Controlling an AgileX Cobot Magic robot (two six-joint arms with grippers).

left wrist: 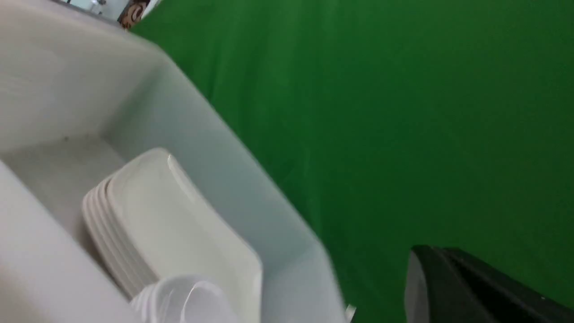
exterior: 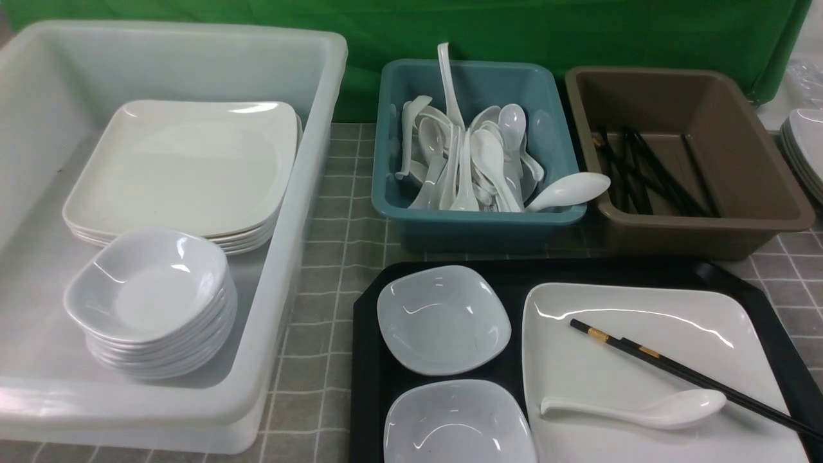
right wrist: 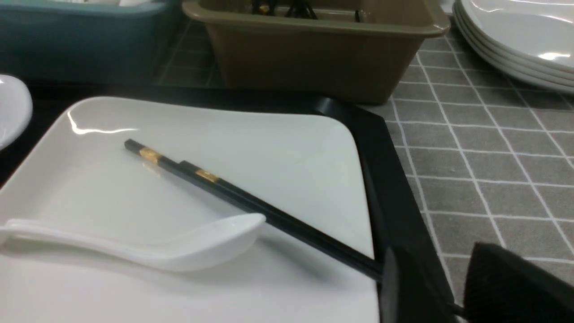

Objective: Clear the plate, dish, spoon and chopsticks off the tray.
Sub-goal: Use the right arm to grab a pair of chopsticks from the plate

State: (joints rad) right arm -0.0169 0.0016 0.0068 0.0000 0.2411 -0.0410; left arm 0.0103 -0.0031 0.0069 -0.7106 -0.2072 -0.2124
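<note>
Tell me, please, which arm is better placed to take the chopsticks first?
Right, probably. Its claw stands open beside the thin end of the chopsticks, which lie across the plate. The left wrist view faces the white bin, not the tray.

I see the black tray lying flat on the surface, with a raised rim and cut-off corners. The large glossy white square plate fills the tray's right half. On the plate, toward the tray's near edge, the white soup spoon lies bowl up with its handle pointing at the tray's middle. The black chopsticks have gold bands. They lie together diagonally across the plate and pass just beside the spoon's bowl. In the tray's left half sit two small white dishes, both upright and empty: the far dish and the near dish.
</note>
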